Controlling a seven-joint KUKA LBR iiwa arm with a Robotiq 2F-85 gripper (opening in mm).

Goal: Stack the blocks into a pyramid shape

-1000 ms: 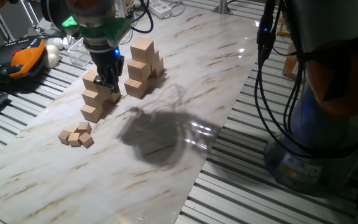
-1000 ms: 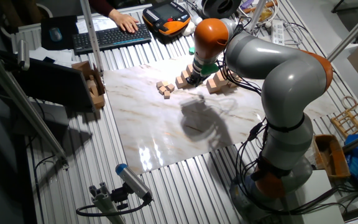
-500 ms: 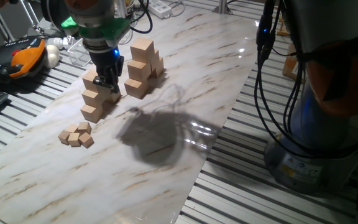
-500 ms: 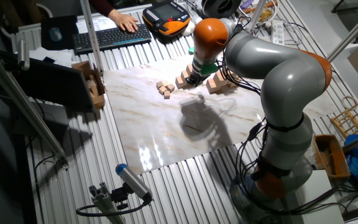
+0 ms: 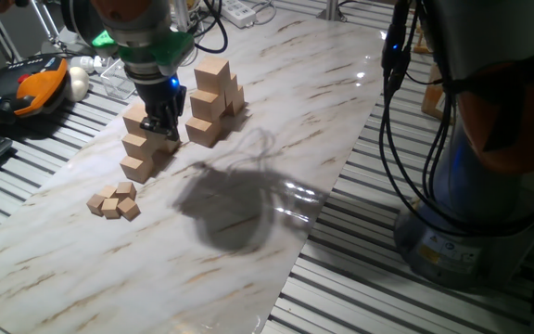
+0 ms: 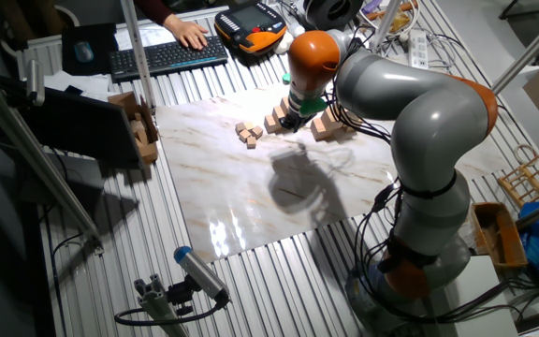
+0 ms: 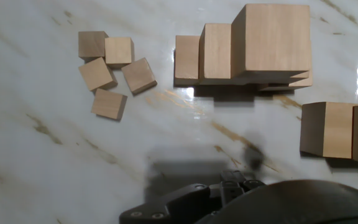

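Pale wooden blocks stand in two groups on the marble board (image 5: 276, 111). One is a stepped stack (image 5: 137, 142), three high at its tallest. The other is an equally tall pile (image 5: 211, 96) to its right. My gripper (image 5: 163, 130) hangs between the two, right beside the stepped stack, fingers together and nothing showing between them. The hand view looks down on the stepped stack (image 7: 253, 46) and part of the other pile (image 7: 337, 130), with the gripper (image 7: 236, 182) only a dark shape at the bottom edge. From the other side the gripper (image 6: 288, 120) covers part of the blocks (image 6: 326, 126).
Several much smaller cubes (image 5: 114, 200) (image 7: 112, 71) lie loose to the left of the stacks. An orange pendant (image 5: 37, 83), a keyboard (image 6: 167, 56) with a person's hand (image 6: 190, 36) on it, and a clear box (image 5: 119, 79) sit beyond the board. The robot base (image 5: 476, 195) stands on the right.
The arm has shifted very slightly, the hand sinking a little beside the stepped stack. The blocks have not moved.
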